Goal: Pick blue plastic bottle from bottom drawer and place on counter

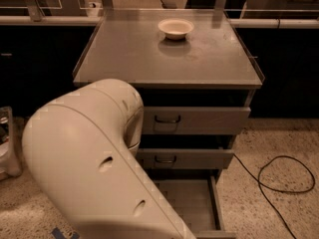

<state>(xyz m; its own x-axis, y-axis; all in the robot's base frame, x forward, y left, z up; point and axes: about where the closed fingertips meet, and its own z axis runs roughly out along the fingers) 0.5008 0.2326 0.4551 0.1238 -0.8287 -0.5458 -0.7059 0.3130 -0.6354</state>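
My white arm (94, 168) fills the lower left of the camera view and bends down in front of the drawer cabinet. The gripper is hidden behind the arm, and so is the blue plastic bottle. The bottom drawer (192, 203) is pulled open; the part of its floor that shows is bare. The counter (164, 54) is the flat grey top of the cabinet, with a cream bowl (175, 28) near its far edge.
Two upper drawers (194, 119) with dark handles are slightly pulled out. A black cable (271, 176) loops on the speckled floor at the right. A pale object (5, 143) stands on the floor at the left edge. Dark cabinets flank the unit.
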